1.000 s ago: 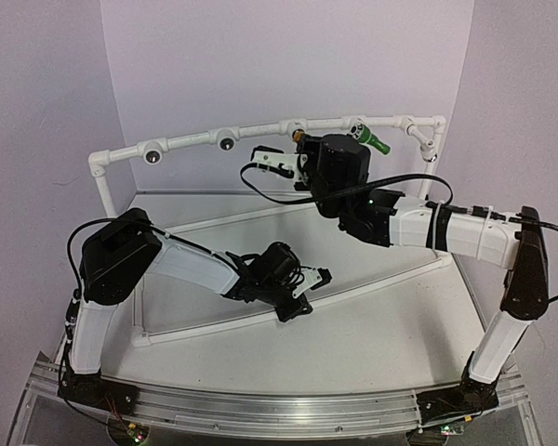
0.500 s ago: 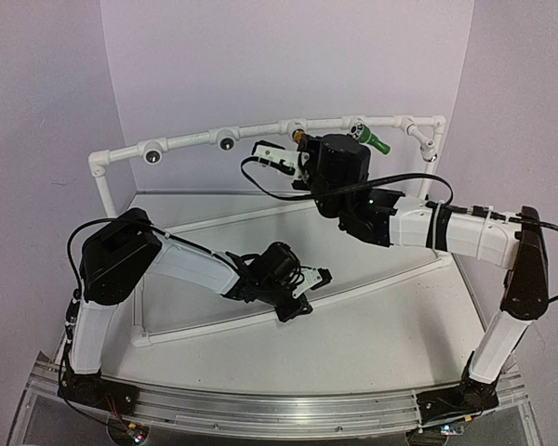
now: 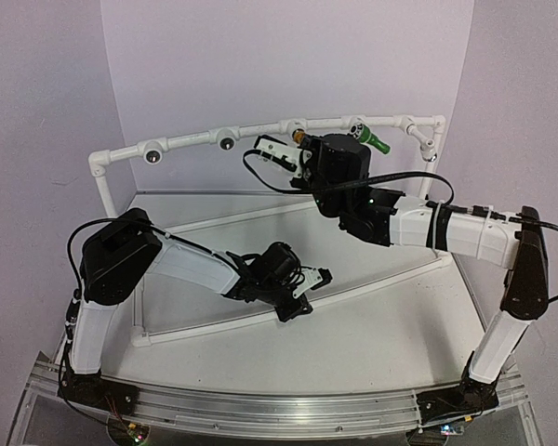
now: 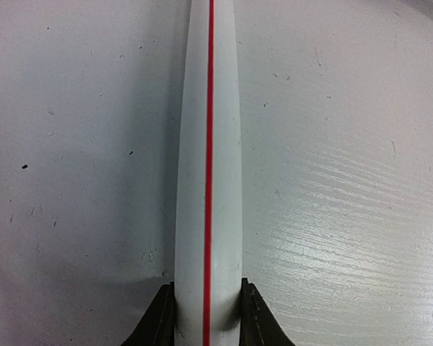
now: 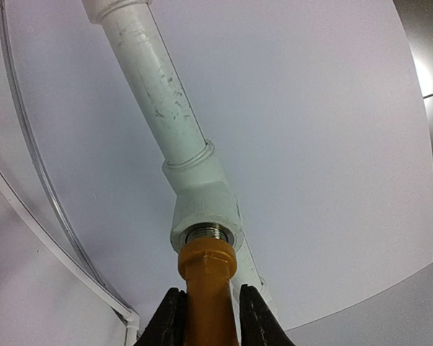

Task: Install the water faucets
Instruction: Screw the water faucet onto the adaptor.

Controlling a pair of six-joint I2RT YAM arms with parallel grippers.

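The right end effector (image 5: 204,317) is clamped on the yellow-orange faucet (image 5: 206,288), whose threaded tip sits in the pipe socket (image 5: 206,216) just ahead of its jaws; judging by this, screwing-in is underway and calls for further twisting. The green faucet (image 3: 376,142) is already mounted, visible only from above. The left end effector (image 4: 206,317) grips the white frame rail (image 4: 208,144) low over the desk (image 4: 346,216).

White pipe frame (image 3: 260,130) spanning the far side of the table (image 3: 372,344), carrying dark round sockets (image 3: 152,156) along its rail and a vertical leg at the far left. A white rail with a red stripe (image 4: 208,180) lies diagonally across the white table surface.
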